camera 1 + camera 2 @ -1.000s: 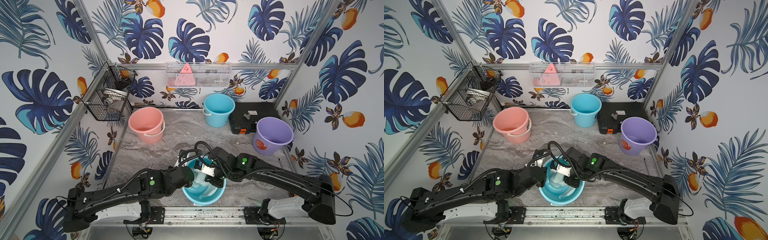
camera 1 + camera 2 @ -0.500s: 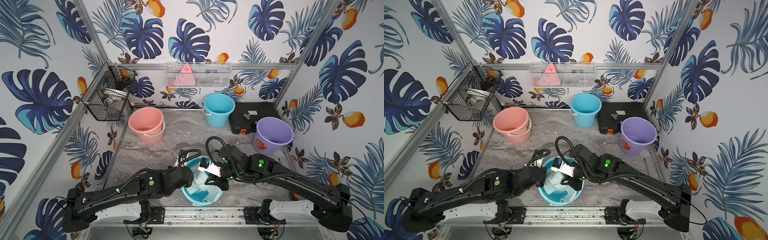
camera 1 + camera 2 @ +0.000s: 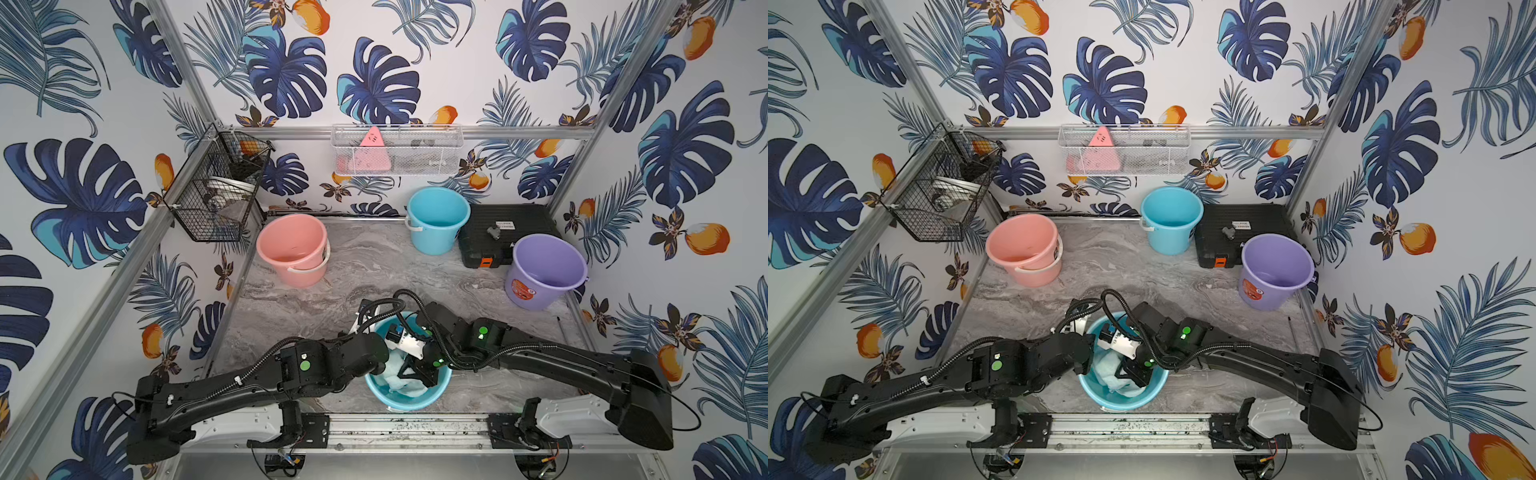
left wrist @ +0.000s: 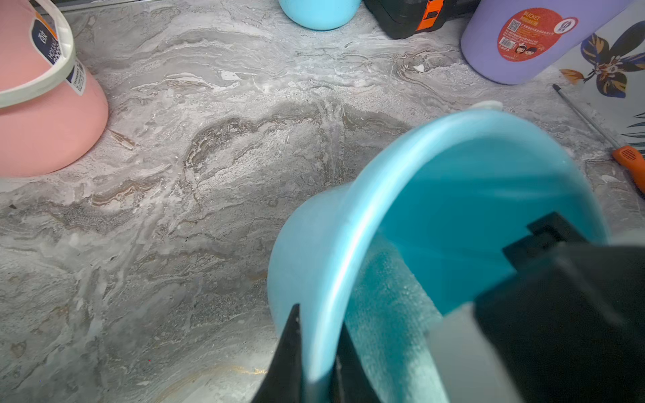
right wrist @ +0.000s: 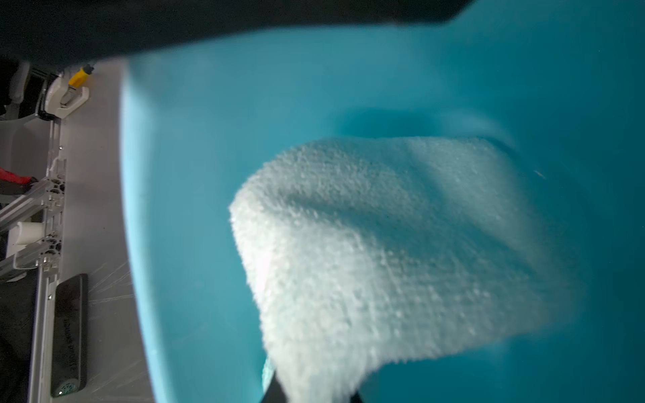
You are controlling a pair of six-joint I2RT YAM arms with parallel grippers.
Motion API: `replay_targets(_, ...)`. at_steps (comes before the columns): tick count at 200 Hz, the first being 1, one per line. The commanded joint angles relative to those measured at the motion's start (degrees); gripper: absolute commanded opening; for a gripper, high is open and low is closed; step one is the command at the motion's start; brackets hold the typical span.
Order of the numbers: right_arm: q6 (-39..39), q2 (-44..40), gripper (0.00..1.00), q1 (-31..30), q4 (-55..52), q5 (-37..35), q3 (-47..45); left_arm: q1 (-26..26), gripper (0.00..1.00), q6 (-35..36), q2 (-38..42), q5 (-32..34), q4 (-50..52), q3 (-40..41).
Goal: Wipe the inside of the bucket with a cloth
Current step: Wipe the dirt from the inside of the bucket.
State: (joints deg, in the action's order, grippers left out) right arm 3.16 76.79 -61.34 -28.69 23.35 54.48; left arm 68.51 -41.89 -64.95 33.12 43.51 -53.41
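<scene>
The bucket (image 3: 409,402), mouth up, is clamped at its rim by the left hand (image 4: 316,345). The cloth (image 3: 394,376) is gripped by the right hand (image 3: 417,369) and hung lengthwise downward inside.

Leaf-print walls (image 3: 457,62), grey marble floor (image 3: 374,266), aluminium frame (image 3: 519,132)

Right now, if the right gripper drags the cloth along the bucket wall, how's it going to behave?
Likely floppy: the cloth drapes in soft folds from the right gripper and sags against the bucket wall. Probably light: a pinch at one edge holds it up. Its fluffy pile may drag on the smooth plastic, so expect bunching.
</scene>
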Motion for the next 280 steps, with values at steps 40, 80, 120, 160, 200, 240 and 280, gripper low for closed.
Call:
replay_targets(40,-3.59,6.87,0.0,-0.03,9.64,-9.95,-3.8,0.04,0.0,-0.47,0.26,0.54,-1.11,0.06)
replay_targets(80,-4.42,11.88,0.0,-0.01,14.29,-19.81,-5.87,0.04,0.0,-0.47,0.02,0.27,-2.08,0.4)
replay_targets(120,-5.64,13.27,0.0,-0.49,15.26,-26.32,-5.88,0.04,0.0,-0.25,-0.44,0.45,-1.84,-0.11)
replay_targets(160,-5.14,7.2,0.0,-0.71,11.19,-25.21,-4.22,0.04,0.0,-0.26,-0.75,0.41,-1.68,-0.04)
replay_targets(200,-5.11,-1.1,0.0,-0.72,5.78,-20.88,-2.21,0.04,0.0,-0.45,-0.62,0.36,-2.29,0.15)
replay_targets(240,-6.48,-9.83,0.0,-0.75,1.52,-16.33,-0.47,0.04,0.0,-0.36,-0.44,0.37,-2.08,-0.02)
replay_targets(280,-7.58,-15.55,0.0,-0.8,-0.74,-9.77,1.27,0.04,0.0,-0.47,-0.34,0.06,-2.26,-0.12)
